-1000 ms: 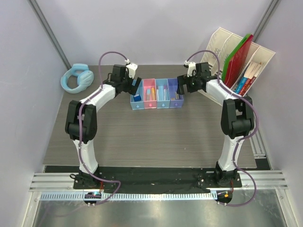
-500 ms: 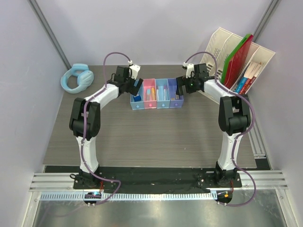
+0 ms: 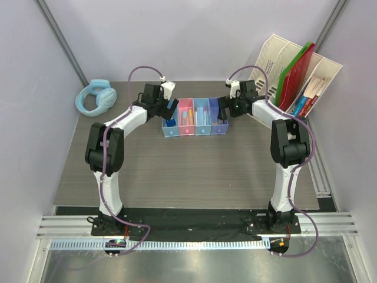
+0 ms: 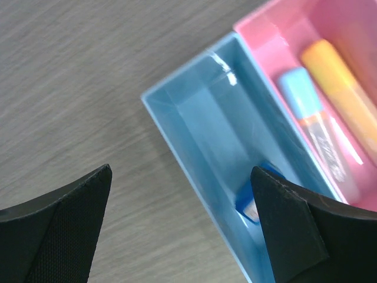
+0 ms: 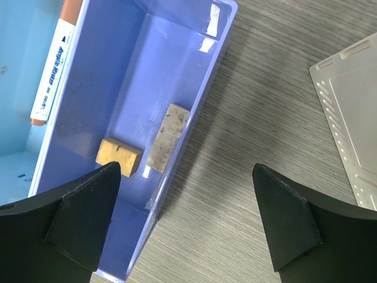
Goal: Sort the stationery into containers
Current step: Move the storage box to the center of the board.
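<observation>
The row of four bins (image 3: 194, 133) stands at the back middle of the table. My left gripper (image 3: 169, 106) is open and empty, its fingers straddling the left wall of the left blue bin (image 4: 194, 112). A blue block (image 4: 257, 198) lies in that bin. The pink bin (image 4: 283, 35) holds a yellow marker (image 4: 341, 88) and a pale blue tube (image 4: 315, 130). My right gripper (image 3: 224, 108) is open and empty, straddling the right wall of the purple bin (image 5: 200, 100). That bin holds a small tan block (image 5: 118, 156) and a grey eraser (image 5: 168, 135). A white pen (image 5: 56, 65) lies in the neighbouring blue bin.
Light blue headphones (image 3: 94, 98) lie at the back left. A cream slotted file organiser (image 3: 268, 56) with red and green folders (image 3: 297, 71) stands at the back right; its corner shows in the right wrist view (image 5: 347, 106).
The left gripper has stayed over the left blue bin. The right gripper has shifted slightly left toward the purple bin. Both stay open.
</observation>
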Motion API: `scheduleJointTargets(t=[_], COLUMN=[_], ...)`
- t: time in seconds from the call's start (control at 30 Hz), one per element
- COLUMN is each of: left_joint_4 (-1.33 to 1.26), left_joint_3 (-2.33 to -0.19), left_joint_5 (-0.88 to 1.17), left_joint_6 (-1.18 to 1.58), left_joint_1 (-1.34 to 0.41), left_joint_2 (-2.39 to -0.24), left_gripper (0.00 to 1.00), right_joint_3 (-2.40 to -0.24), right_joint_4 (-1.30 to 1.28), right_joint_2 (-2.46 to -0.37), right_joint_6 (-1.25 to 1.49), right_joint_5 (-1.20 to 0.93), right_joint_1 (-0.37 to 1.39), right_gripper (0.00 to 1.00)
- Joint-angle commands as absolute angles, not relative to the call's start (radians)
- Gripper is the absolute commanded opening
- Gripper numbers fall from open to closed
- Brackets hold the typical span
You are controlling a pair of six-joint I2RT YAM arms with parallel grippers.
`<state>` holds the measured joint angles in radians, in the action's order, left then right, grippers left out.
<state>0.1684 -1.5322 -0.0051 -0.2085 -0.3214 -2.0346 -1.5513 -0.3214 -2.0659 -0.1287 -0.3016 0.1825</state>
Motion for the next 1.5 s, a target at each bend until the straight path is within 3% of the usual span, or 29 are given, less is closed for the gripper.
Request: scheduleJointTargets(t=[0.0, 0.23, 0.8, 1.47], left_joint_4=[0.126, 0.182, 0.184, 0.241], left_joint_3=[-1.477, -1.427, -1.33, -1.253], left_joint_5=[0.139, 0.23, 0.178, 0.186], left_joint_6=[-0.169, -0.181, -0.206, -0.209], left_joint_1=[-0.327, -0.331, -0.367, -0.396], left_joint_2=[-1.882, -1.878, -1.919, -1.845], left_gripper=[1.0, 1.0, 1.0, 1.0], right_joint_3=[-1.552, -1.552, -1.534, -1.307], right_joint_4=[-0.288, -0.29, -0.293, -0.319], right_joint_2=[-2.062, -2.06, -2.046, -1.872], right_joint_6=[-0.144, -0.141, -0.14, -0.16], right_joint_5=[-0.302, -0.305, -0.314, -0.265], right_joint_1=[0.189, 0.195, 0.198, 0.304], right_gripper=[1.0, 1.0, 1.0, 1.0])
